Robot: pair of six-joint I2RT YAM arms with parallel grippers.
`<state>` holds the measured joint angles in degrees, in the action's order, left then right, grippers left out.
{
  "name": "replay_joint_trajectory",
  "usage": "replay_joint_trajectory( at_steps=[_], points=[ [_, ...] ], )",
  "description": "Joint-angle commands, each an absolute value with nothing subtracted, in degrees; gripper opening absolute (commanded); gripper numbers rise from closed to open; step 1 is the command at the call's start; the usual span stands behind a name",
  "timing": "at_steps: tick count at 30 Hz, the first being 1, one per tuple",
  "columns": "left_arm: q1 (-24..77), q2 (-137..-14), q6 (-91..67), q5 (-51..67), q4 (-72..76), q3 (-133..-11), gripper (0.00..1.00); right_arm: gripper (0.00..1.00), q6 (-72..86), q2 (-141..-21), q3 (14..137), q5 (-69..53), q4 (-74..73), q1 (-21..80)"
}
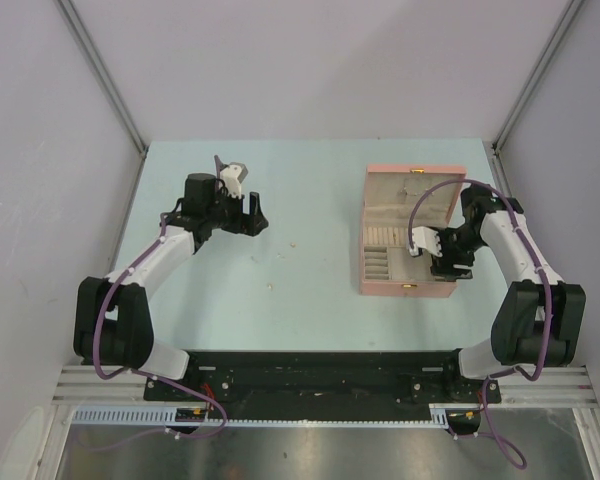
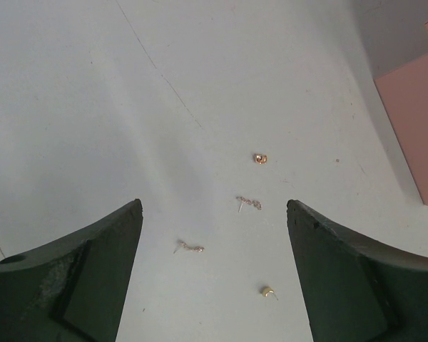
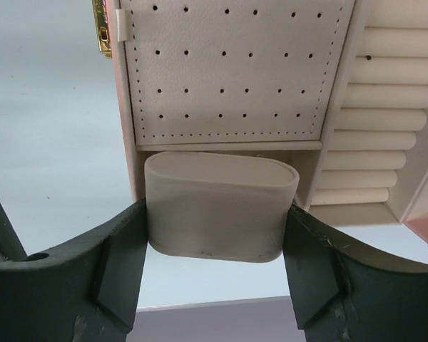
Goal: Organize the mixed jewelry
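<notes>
Mixed jewelry (image 2: 248,203) lay as four tiny gold specks on the bare counter (image 1: 310,180) around its middle, well apart from the open pink box (image 1: 412,291) that stood toward the right edge. The left end effector (image 2: 214,214) hung over those specks with its fingers wide apart and held nothing. The right end effector (image 3: 215,235) was clamped on the cream piece (image 3: 220,206), a finger pressed against each short end. It held the piece level over the box, just to the right of the perforated panel (image 3: 228,71) and beside the ring rolls (image 3: 385,121). The step in hand appeared to be seating the cream piece in the compartment to the right of that panel. To do it well, the arm would need to keep the piece square to the compartment walls, lower it straight, and let go only once the base rested flat, since a tilted release could wedge it against the divider. For the specks, the left fingers would probably have to centre on one piece at a time and close right at the counter surface, because such thin items slip out easily.
</notes>
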<state>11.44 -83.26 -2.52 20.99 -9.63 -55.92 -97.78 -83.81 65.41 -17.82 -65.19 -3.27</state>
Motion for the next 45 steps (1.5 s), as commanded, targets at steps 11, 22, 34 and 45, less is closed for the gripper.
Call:
replay_joint_trajectory(
  at_steps=[11,22,34,45],
  points=[
    [11.0,-83.6,-1.4,20.3,-8.4,-56.7,0.87,0.39,-101.1,-85.3,65.4,-16.5,-64.8,-2.8],
    [11.0,-83.9,-1.4,20.1,-8.6,-56.9,0.87,0.61,-98.3,-87.1,65.4,-16.3,-62.1,-1.7],
    [11.0,-83.8,-1.3,20.2,-8.5,-56.9,0.86,1.00,-96.7,-84.0,65.4,-16.5,-61.8,-1.2],
    [10.9,-82.5,-1.2,20.3,-8.6,-56.8,0.87,1.00,-93.3,-77.3,65.5,-21.2,-59.6,-1.4]
  ],
)
